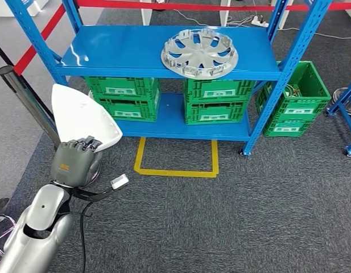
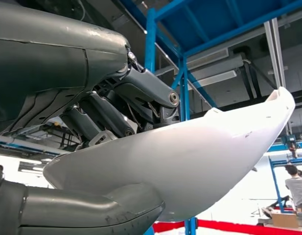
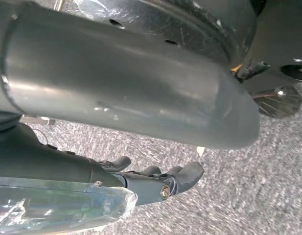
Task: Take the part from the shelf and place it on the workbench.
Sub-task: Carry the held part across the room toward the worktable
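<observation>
While the left hand [image 1: 74, 162] holds the white part [image 1: 83, 116] tight — fingers on top, thumb below — the part sits high, in front of the blue shelf [image 1: 122, 54]. A silver wheel cover [image 1: 199, 53] lies on the shelf's top board. The right hand [image 3: 156, 181] hangs over grey carpet [image 3: 252, 196] — fingers nearly straight, holding nothing.

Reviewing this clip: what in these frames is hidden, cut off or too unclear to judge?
- Workbench: cannot be made out.
- White part: near edge covered by the left hand in the head view; the grip's contact is unclear.
- Right hand: in the right wrist view, fingers partly hidden behind clear film, the open or closed state unclear.
- Green crates: contents hidden by the blue shelf.
</observation>
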Motion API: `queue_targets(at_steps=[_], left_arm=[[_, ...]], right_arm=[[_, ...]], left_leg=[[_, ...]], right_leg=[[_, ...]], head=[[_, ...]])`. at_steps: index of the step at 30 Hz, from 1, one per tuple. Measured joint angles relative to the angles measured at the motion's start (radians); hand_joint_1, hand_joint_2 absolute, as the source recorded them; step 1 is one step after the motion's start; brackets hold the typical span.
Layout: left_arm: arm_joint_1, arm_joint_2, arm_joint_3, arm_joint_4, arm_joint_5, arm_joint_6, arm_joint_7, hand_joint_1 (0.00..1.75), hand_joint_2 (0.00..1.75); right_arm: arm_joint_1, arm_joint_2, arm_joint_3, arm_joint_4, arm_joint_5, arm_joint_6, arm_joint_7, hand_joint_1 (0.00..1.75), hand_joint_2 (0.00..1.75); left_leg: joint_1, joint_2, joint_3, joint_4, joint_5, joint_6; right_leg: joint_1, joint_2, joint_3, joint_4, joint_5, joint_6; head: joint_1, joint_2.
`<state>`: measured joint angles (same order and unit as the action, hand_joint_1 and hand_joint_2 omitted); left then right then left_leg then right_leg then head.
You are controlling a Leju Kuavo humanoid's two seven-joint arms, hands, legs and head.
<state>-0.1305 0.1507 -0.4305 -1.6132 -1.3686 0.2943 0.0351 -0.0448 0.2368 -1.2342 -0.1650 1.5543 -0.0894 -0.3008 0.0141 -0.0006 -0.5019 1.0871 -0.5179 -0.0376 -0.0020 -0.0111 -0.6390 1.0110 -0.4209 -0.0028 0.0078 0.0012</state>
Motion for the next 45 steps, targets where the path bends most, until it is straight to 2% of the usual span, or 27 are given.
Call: queue_targets(at_steps=[2, 5, 6, 7, 9, 10, 11, 13, 14, 15, 17, 19, 21, 22, 25, 26, 27, 29, 31, 33, 34, 37, 39, 41, 42, 43, 45], left_arm=[[-0.002, 0.0, 0.001, -0.002, 0.0, -0.002, 0.0, 1.75, 1.75], [0.0, 0.0, 0.002, -0.002, 0.001, -0.008, 0.0, 1.75, 1.75], [0.002, 0.0, 0.002, -0.001, 0.002, -0.008, 0.0, 1.75, 1.75], [0.003, 0.0, 0.003, 0.0, 0.003, -0.009, 0.0, 1.75, 1.75], [0.004, -0.001, 0.008, 0.001, 0.005, -0.01, 0.0, 1.75, 1.75], [0.005, -0.001, 0.01, 0.003, 0.007, -0.01, 0.0, 1.75, 1.75], [0.005, -0.001, 0.013, 0.004, 0.01, -0.01, 0.0, 1.75, 1.75], [0.008, -0.001, 0.019, 0.007, 0.016, -0.01, 0.0, 1.75, 1.75], [0.009, -0.001, 0.022, 0.007, 0.018, -0.01, 0.0, 1.75, 1.75], [0.01, -0.001, 0.024, 0.008, 0.02, -0.01, 0.0, 1.75, 1.75], [0.011, -0.001, 0.028, 0.008, 0.022, -0.011, 0.0, 1.75, 1.75], [0.011, -0.002, 0.031, 0.008, 0.03, -0.013, -0.001, 1.75, 1.75], [0.013, -0.003, 0.034, 0.008, 0.037, -0.017, -0.003, 1.75, 1.75], [0.014, -0.003, 0.036, 0.008, 0.04, -0.019, -0.004, 1.75, 1.75], [0.016, -0.004, 0.044, 0.009, 0.042, -0.023, -0.006, 1.75, 1.75], [0.016, -0.004, 0.046, 0.009, 0.043, -0.023, -0.006, 1.75, 1.75], [0.016, -0.005, 0.047, 0.009, 0.043, -0.024, -0.006, 1.75, 1.75], [0.017, -0.005, 0.048, 0.01, 0.045, -0.024, -0.006, 1.75, 1.75], [0.015, -0.006, 0.049, 0.01, 0.046, -0.024, -0.006, 1.75, 1.75], [0.014, -0.007, 0.05, 0.01, 0.047, -0.024, -0.007, 1.75, 1.75], [0.014, -0.008, 0.05, 0.01, 0.048, -0.024, -0.008, 1.75, 1.75], [0.014, -0.01, 0.05, 0.01, 0.049, -0.025, -0.008, 1.75, 1.75], [0.014, -0.012, 0.05, 0.01, 0.05, -0.026, -0.008, 1.75, 1.75], [0.015, -0.014, 0.051, 0.01, 0.052, -0.026, -0.008, 1.75, 1.75], [0.016, -0.014, 0.051, 0.01, 0.054, -0.026, -0.008, 1.75, 1.75], [0.017, -0.015, 0.051, 0.01, 0.059, -0.027, -0.009, 1.75, 1.75], [0.02, -0.018, 0.051, 0.01, 0.075, -0.031, -0.012, 1.75, 1.75]], right_arm=[[-0.002, 0.0, 0.0, 0.0, 0.0, 0.0, 0.0, 0.0, 0.0], [0.002, 0.0, 0.0, 0.0, 0.0, 0.002, 0.0, 0.0, 0.0], [0.005, 0.0, 0.0, 0.0, -0.001, 0.003, 0.0, 0.0, 0.0], [0.007, 0.0, 0.0, 0.0, -0.001, 0.004, 0.0, 0.0, 0.0], [0.008, 0.0, 0.0, 0.0, -0.001, 0.005, 0.0, 0.0, 0.0], [0.008, 0.0, 0.0, 0.0, -0.001, 0.006, 0.0, 0.0, 0.0], [0.008, 0.0, 0.0, 0.0, -0.001, 0.006, 0.0, 0.0, 0.0], [0.008, 0.0, 0.0, 0.0, -0.001, 0.006, 0.001, 0.0, 0.0], [0.008, 0.0, 0.0, 0.0, 0.0, 0.006, 0.001, 0.0, 0.0], [0.007, 0.0, 0.0, 0.0, 0.0, 0.006, 0.001, 0.0, 0.0], [0.003, 0.0, 0.0, -0.001, 0.0, 0.005, 0.001, 0.0, 0.0], [0.001, 0.0, 0.001, -0.002, 0.0, 0.005, 0.001, 0.0, 0.0], [0.001, 0.0, 0.004, -0.001, 0.001, 0.005, 0.002, 0.0, 0.0], [0.0, 0.001, 0.005, -0.001, 0.001, 0.005, 0.003, 0.0, 0.0], [-0.001, 0.002, 0.008, -0.001, 0.001, 0.004, 0.003, 0.0, 0.0], [0.0, 0.002, 0.01, -0.001, 0.002, 0.004, 0.003, 0.0, 0.0], [0.0, 0.002, 0.011, -0.001, 0.002, 0.004, 0.003, 0.0, 0.0], [0.0, 0.002, 0.013, -0.001, 0.002, 0.004, 0.003, 0.0, 0.0], [-0.001, 0.002, 0.014, -0.001, 0.002, 0.004, 0.003, 0.0, 0.0], [-0.002, 0.002, 0.015, -0.001, 0.002, 0.003, 0.003, 0.0, 0.0], [-0.003, 0.002, 0.015, -0.001, 0.002, 0.003, 0.003, 0.0, 0.0], [0.002, 0.002, 0.015, -0.001, 0.002, 0.002, 0.003, 0.0, 0.0], [0.005, 0.002, 0.015, -0.001, 0.002, 0.002, 0.004, 0.0, 0.0], [0.005, 0.002, 0.016, -0.001, 0.003, 0.001, 0.005, 0.0, 0.0], [0.005, 0.002, 0.016, -0.001, 0.003, 0.001, 0.005, 0.0, 0.0], [0.004, 0.002, 0.016, -0.001, 0.003, 0.0, 0.005, 0.0, 0.0], [0.004, 0.002, 0.016, -0.001, 0.003, 0.0, 0.006, 0.0, 0.0]], left_leg=[[-0.005, -0.003, 0.058, -0.099, -0.034, 0.013], [-0.011, 0.0, 0.04, -0.115, -0.011, 0.042], [-0.011, 0.003, 0.029, -0.116, 0.002, 0.051], [-0.011, 0.005, 0.014, -0.117, 0.015, 0.06], [-0.015, 0.006, -0.019, -0.116, 0.042, 0.069], [-0.018, 0.007, -0.037, -0.115, 0.056, 0.071], [-0.022, 0.007, -0.056, -0.114, 0.07, 0.072], [-0.028, 0.008, -0.092, -0.11, 0.095, 0.072], [-0.031, 0.008, -0.109, -0.107, 0.108, 0.072], [-0.032, 0.008, -0.123, -0.105, 0.118, 0.07], [-0.032, 0.007, -0.136, -0.103, 0.138, 0.063], [-0.028, 0.008, -0.137, -0.107, 0.158, 0.053], [-0.025, 0.006, -0.142, -0.108, 0.164, 0.041], [-0.024, 0.005, -0.15, -0.096, 0.14, 0.034], [-0.015, 0.003, -0.183, 0.046, -0.023, 0.016], [-0.012, 0.003, -0.191, 0.114, -0.059, 0.011], [-0.009, 0.003, -0.193, 0.166, -0.067, 0.007], [-0.004, 0.003, -0.152, 0.181, -0.023, 0.001], [0.001, 0.002, -0.051, 0.066, 0.013, -0.001], [-0.001, 0.0, 0.037, -0.065, -0.01, 0.008], [-0.004, -0.001, 0.055, -0.099, -0.022, 0.015], [-0.008, 0.003, 0.033, -0.113, 0.001, 0.043], [-0.005, 0.008, -0.001, -0.116, 0.03, 0.059], [-0.007, 0.008, -0.038, -0.115, 0.058, 0.065], [-0.009, 0.009, -0.056, -0.115, 0.072, 0.065], [-0.01, 0.009, -0.075, -0.114, 0.086, 0.065], [-0.013, 0.009, -0.113, -0.112, 0.113, 0.061]], right_leg=[[0.001, 0.001, -0.01, 0.001, 0.019, 0.01], [-0.005, 0.004, -0.021, -0.008, 0.041, 0.027], [-0.006, 0.005, -0.031, 0.005, 0.018, 0.032], [-0.007, 0.006, -0.044, 0.04, -0.028, 0.036], [-0.008, 0.007, -0.07, 0.162, -0.143, 0.039], [-0.008, 0.008, -0.077, 0.227, -0.179, 0.04], [-0.008, 0.008, -0.073, 0.274, -0.186, 0.039], [-0.006, 0.008, -0.026, 0.277, -0.135, 0.032], [-0.004, 0.008, 0.022, 0.23, -0.102, 0.025], [-0.001, 0.008, 0.075, 0.161, -0.092, 0.018], [0.006, 0.01, 0.179, 0.007, -0.121, 0.008], [0.012, 0.012, 0.215, -0.061, -0.143, 0.005], [0.011, 0.01, 0.197, -0.061, -0.123, -0.004], [0.009, 0.008, 0.185, -0.061, -0.11, -0.012], [0.005, 0.005, 0.142, -0.06, -0.067, -0.023], [0.004, 0.004, 0.125, -0.057, -0.054, -0.022], [0.004, 0.003, 0.107, -0.053, -0.041, -0.02], [0.002, 0.002, 0.065, -0.038, -0.019, -0.015], [0.001, 0.002, 0.03, -0.02, -0.003, -0.008], [0.003, 0.004, 0.01, -0.007, 0.012, 0.002], [0.003, 0.004, 0.005, -0.005, 0.021, 0.007], [-0.004, 0.005, -0.01, -0.008, 0.036, 0.026], [-0.007, 0.008, -0.036, 0.047, -0.044, 0.036], [-0.007, 0.009, -0.06, 0.163, -0.158, 0.042], [-0.007, 0.009, -0.065, 0.223, -0.189, 0.043], [-0.007, 0.009, -0.06, 0.268, -0.189, 0.044], [-0.007, 0.009, -0.013, 0.277, -0.131, 0.039]], head=[[0.0, 0.0], [0.0, 0.0], [0.002, 0.0], [0.002, 0.0], [0.004, 0.0], [0.004, 0.0], [0.004, 0.0], [0.004, 0.0], [0.004, 0.0], [0.003, 0.0], [0.002, 0.0], [0.005, 0.0], [0.009, 0.0], [0.008, 0.0], [-0.002, 0.0], [-0.003, 0.0], [-0.003, 0.0], [-0.003, 0.0], [-0.004, 0.0], [-0.004, 0.0], [-0.004, 0.0], [-0.006, 0.0], [-0.003, 0.0], [0.001, 0.0], [0.002, 0.0], [0.002, 0.0], [0.002, 0.0]])
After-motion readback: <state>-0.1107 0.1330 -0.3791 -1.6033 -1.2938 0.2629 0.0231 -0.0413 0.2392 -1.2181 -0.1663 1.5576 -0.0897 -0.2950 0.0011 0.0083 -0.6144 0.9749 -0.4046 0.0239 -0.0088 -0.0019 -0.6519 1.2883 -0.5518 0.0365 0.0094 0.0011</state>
